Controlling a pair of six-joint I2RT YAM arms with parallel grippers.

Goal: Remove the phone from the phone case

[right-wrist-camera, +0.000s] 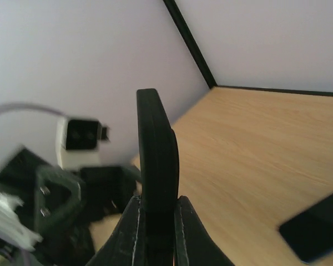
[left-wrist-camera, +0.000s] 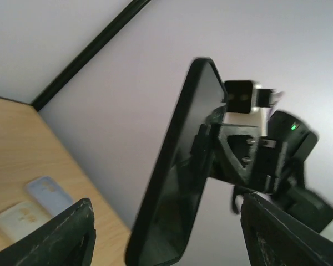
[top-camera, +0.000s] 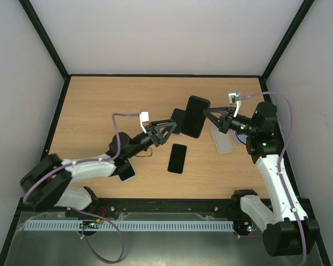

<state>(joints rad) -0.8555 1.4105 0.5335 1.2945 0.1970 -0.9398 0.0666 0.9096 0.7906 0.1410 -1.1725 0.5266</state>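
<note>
A black phone in its black case (top-camera: 196, 116) is held upright above the table by my right gripper (top-camera: 206, 115), which is shut on its edge. In the right wrist view the cased phone (right-wrist-camera: 155, 149) stands edge-on between the two closed fingers of the right gripper (right-wrist-camera: 158, 205). My left gripper (top-camera: 172, 133) is wide open just left of it. In the left wrist view the phone (left-wrist-camera: 177, 183) sits between the open fingers (left-wrist-camera: 72, 238) without touching them.
A bare black phone (top-camera: 177, 158) lies flat on the wooden table (top-camera: 100, 105) and shows in the right wrist view (right-wrist-camera: 316, 233). A pale case (top-camera: 222, 139) lies under the right arm. Two pale cases (left-wrist-camera: 44, 191) show at the left wrist view's lower left. Another case (top-camera: 126, 170) lies under the left arm.
</note>
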